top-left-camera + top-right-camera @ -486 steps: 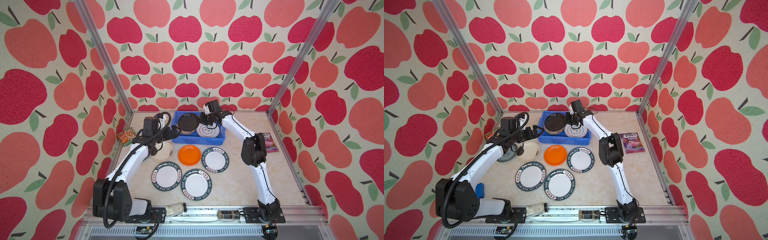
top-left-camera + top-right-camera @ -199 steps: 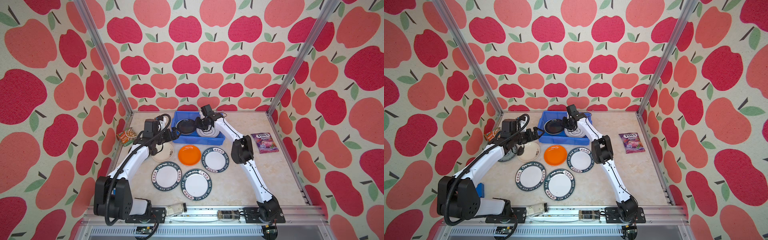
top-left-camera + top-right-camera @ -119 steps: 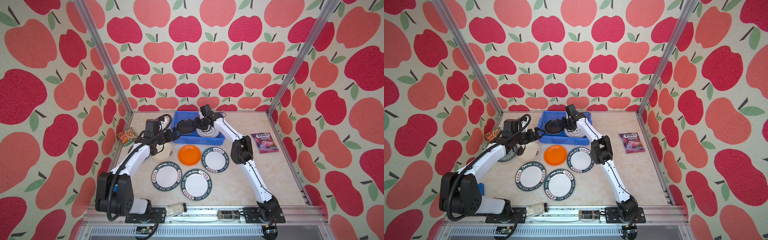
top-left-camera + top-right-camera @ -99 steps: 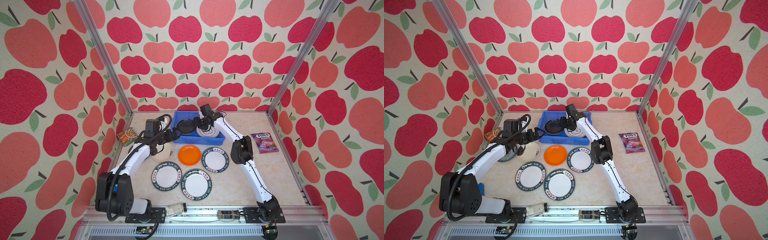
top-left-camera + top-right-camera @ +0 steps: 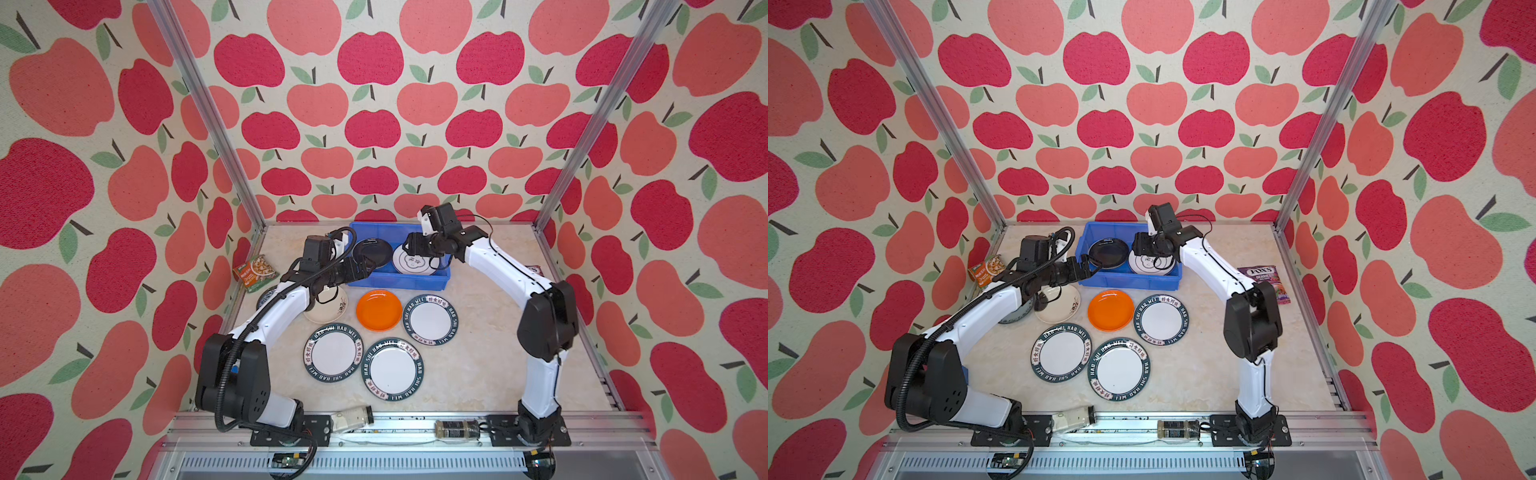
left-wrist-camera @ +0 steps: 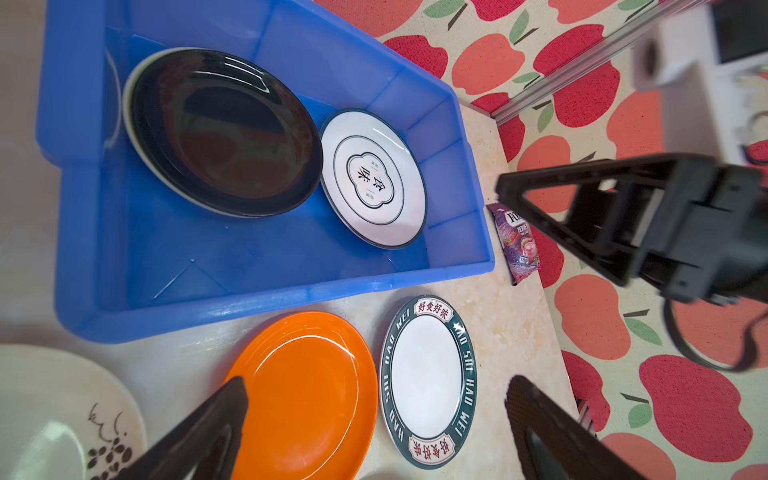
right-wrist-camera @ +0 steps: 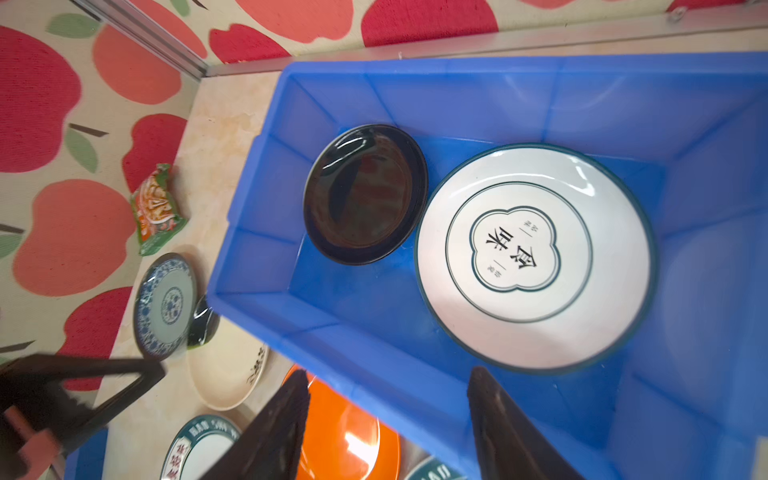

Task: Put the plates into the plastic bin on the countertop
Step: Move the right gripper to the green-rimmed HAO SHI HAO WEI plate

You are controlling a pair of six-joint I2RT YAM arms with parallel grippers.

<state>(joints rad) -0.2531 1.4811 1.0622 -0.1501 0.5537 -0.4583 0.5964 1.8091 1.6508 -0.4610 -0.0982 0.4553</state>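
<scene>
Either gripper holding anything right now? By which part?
Nothing held: left gripper jaws open and empty; right gripper jaws open over the blue bin, emblem plate lying free inside.

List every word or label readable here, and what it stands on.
"HAO SHI HAO WEI" and "好食好味": rims of the three green-rimmed plates.
"食味": centre of the emblem plate; smaller characters there unreadable.
"FOX'S BERRIES": purple packet.
Print on the green packet: too blurred to read.
</scene>
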